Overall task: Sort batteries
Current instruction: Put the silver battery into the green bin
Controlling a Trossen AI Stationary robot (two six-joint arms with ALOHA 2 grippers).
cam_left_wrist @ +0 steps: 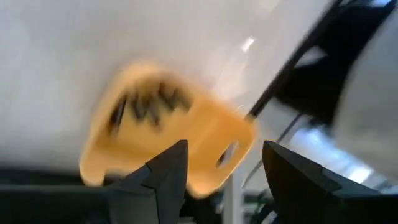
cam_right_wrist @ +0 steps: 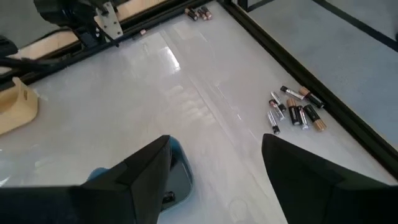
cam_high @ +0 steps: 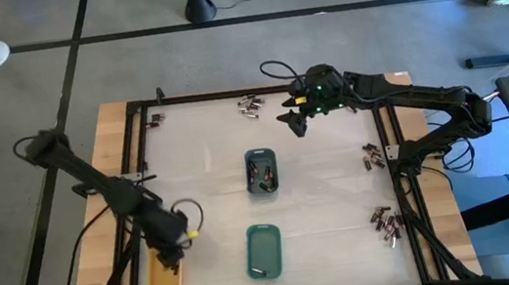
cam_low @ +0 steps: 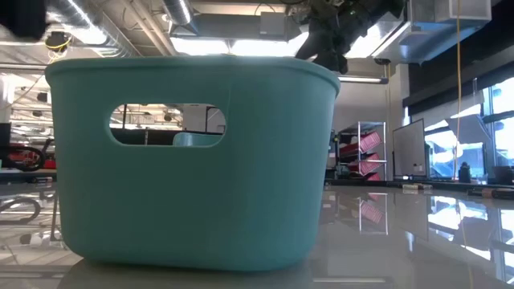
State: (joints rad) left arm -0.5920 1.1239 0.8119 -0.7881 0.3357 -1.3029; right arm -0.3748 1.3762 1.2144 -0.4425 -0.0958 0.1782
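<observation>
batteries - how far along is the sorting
Partly done. Some batteries lie in the yellow tray and the grey-blue tray. In hand: nothing; the left gripper hangs open over the yellow tray, the right gripper is open. Left: loose batteries on the table.

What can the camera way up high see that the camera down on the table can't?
Only the high view shows the whole table: the yellow tray under the left gripper, whose fingers are apart, the grey-blue tray with batteries in it, and loose battery piles near the table's right edge. The right gripper hangs near the far edge.

Only the low view shows the room behind the table, with ceiling ducts and red shelves.

Both show the green tray; in the low view it fills most of the picture.
</observation>
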